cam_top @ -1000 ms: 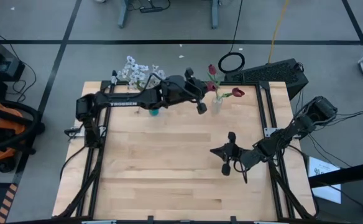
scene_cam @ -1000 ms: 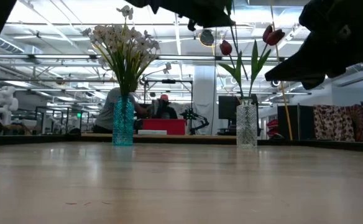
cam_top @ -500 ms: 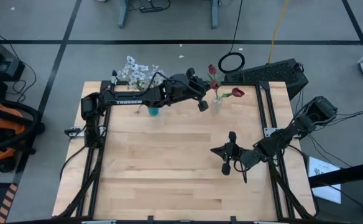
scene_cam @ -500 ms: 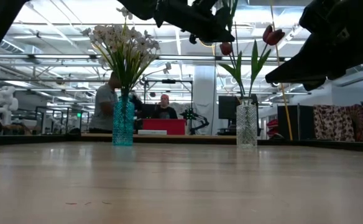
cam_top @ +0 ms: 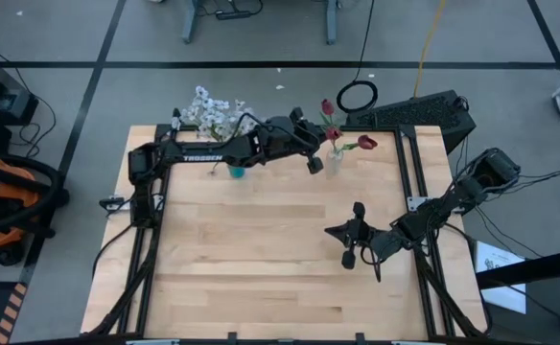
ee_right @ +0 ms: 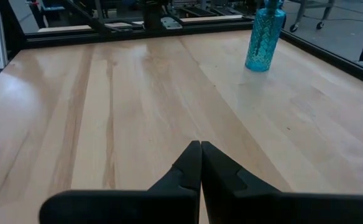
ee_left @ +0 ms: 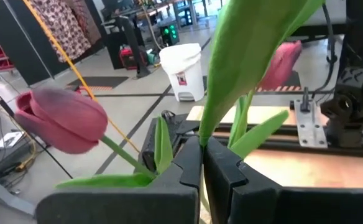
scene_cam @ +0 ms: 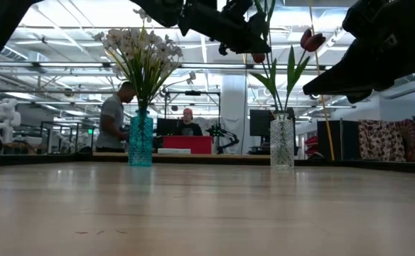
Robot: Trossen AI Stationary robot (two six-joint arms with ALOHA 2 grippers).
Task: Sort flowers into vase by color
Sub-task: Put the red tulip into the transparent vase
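Three dark red tulips (cam_top: 334, 129) stand at the clear glass vase (scene_cam: 281, 142) near the table's far edge. Their buds (ee_left: 63, 118) show close in the left wrist view. The white sprays (scene_cam: 142, 53) stand with their stems in the teal vase (cam_top: 236, 171) to the left. My left gripper (cam_top: 311, 158) hangs above and just left of the clear vase, shut on a tulip's greenery. My right gripper (cam_top: 352, 241) is shut on nothing and hovers over the table's right half. My left gripper pinches a tulip's green leaf and stem (ee_left: 201, 138) between its two fingers (ee_left: 228, 174), below the buds and above the vase's mouth. The long leaf (ee_left: 243, 56) rises out of the shut fingers. The gripper (scene_cam: 254, 44) comes at it level from the table's left.
Bare wood lies across the table's middle and near half (cam_top: 261, 249). A black frame rail (cam_top: 409, 163) runs along the right side. A black case sits beyond the far right corner. People stand in the room behind the table (scene_cam: 115, 117).
My left gripper has moved a little to the right and down, toward the clear vase, keeping its hold on the tulip's greenery. A person in the room behind has walked toward the left.
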